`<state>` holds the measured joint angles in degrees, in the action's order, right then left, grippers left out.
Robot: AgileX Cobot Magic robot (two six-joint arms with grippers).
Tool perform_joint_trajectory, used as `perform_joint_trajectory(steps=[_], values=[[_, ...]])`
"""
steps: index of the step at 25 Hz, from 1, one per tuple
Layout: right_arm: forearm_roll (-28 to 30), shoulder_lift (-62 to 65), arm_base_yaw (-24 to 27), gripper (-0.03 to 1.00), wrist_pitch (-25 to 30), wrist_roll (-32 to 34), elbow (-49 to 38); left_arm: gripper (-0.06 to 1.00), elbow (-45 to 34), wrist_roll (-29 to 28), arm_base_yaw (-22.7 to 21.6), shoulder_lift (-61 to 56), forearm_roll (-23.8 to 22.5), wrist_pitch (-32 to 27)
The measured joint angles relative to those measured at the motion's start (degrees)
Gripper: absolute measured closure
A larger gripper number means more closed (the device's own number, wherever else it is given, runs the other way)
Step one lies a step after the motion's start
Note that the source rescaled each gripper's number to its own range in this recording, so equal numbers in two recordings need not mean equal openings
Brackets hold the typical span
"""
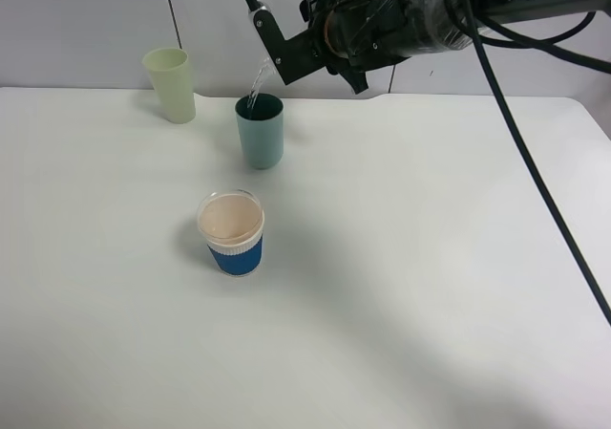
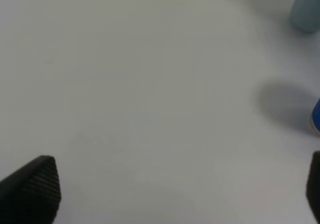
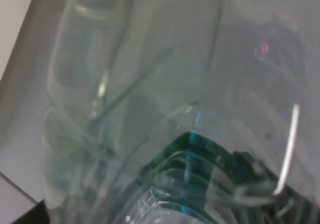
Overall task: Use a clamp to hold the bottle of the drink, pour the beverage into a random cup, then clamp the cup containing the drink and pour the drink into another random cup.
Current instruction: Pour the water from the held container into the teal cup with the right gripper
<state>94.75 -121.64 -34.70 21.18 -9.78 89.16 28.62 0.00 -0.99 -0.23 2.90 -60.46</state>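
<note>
- Step in hand: first pour, bottle into cup.
- Right gripper (image 1: 286, 54) is reaching across the middle, clamping the bottle (image 3: 150, 109) tight and tilting it over the teal tumbler (image 1: 260, 133).
- The beverage (image 1: 255, 85) is falling in a thin clear stream into the tumbler's mouth.
- The bottle's clear plastic and green label are filling the right wrist view.
- Left gripper (image 2: 175, 189) is hanging wide open over the bare counter (image 1: 430, 257), holding nothing.
- Blue-sleeved cup (image 1: 231, 233) is standing upright nearer the camera, looking empty; pale yellow-green tumbler (image 1: 171, 85) is standing apart at the back.
- Next, likely: righting the bottle, setting it down, then gripping the teal tumbler without squeezing or slopping it.
</note>
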Motion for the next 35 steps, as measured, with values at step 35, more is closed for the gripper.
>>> perform_joint_trajectory(steps=[35], values=[[2.64, 0.0, 0.0, 0.95, 2.37, -1.71, 0.0, -0.06, 0.0, 0.0, 0.0, 0.0, 0.0, 0.0]])
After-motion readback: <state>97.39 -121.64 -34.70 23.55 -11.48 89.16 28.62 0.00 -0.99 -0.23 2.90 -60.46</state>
